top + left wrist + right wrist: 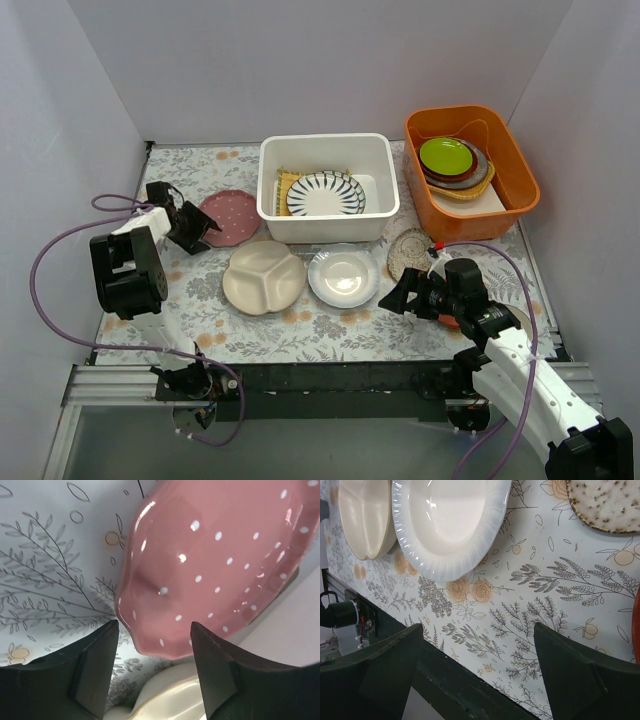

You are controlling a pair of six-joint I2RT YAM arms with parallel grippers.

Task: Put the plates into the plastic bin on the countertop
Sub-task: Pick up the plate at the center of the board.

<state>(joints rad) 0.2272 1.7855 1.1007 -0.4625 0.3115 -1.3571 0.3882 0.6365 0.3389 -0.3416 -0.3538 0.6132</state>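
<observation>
1. Pink with white dots, one of the plates, the pink dotted plate [229, 218], lies on the table [330, 330] just left of the plastic bin [328, 148].
2. The left fingers [95, 670] stand partly apart with that plate's near rim in the gap between them. The left finger is right at the rim, though actual contact cannot be told.
3. The white plastic bin sits at the back centre of the table. It holds a striped plate [325, 193] with dark-blue radial lines, which lies partly over a yellow bamboo mat [288, 183].
4. In front of the bin lie the cream three-section plate [264, 277] and the glossy white plate [343, 276], side by side. The beige lacy plate [410, 252] is to their right.
5. The right fingers [580, 680] are spread wide and hold nothing. They hang above bare table just right of the glossy white plate, pointing towards it.
6. An orange tub [520, 170] at the back right holds stacked dishes, with a lime-green dish [446, 156] on top.
</observation>
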